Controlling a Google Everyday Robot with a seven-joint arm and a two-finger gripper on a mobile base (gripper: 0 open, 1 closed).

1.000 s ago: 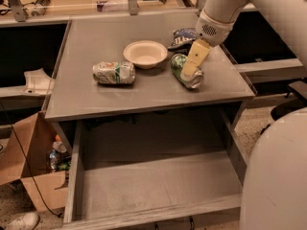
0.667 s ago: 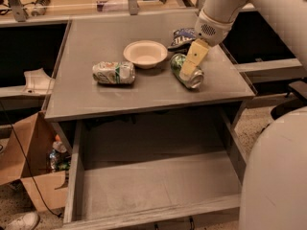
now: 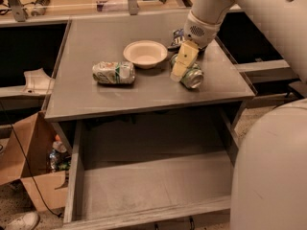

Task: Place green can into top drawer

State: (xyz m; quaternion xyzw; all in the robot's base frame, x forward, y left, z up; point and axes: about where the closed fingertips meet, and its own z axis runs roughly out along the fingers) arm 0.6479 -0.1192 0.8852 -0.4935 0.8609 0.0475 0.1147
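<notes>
The green can [image 3: 193,77] lies on its side on the table [image 3: 144,94], towards the right edge and a little back from the front, with its silver end turned to the front. The gripper [image 3: 181,71] is open above the can, its pale yellow part hiding some of the can from view. It has not clamped the can. The white arm [image 3: 216,4] comes down to it from the upper right.

There are two cans on the table. The other is a paler white-and-green can [image 3: 113,73], also on its side, well to the left of the green one. Between the two, and a little farther back, sits one shallow cream bowl [image 3: 145,53], upright. One small blue bag [image 3: 176,36] lies just behind the gripper and is partly hidden by it. That makes four things on the tabletop.

Below the table's front edge, one drawer [image 3: 153,186] stands pulled out, wide and shallow, with a flat grey bottom and low side walls.

On the floor to the left is one open cardboard box [image 3: 41,191] with some bottles showing in it, though I cannot count them. A white shoe [image 3: 21,221] is in front of the box. A dark cable [image 3: 24,162] runs down across the box. The robot's rounded white body [image 3: 271,171] fills the lower right.
</notes>
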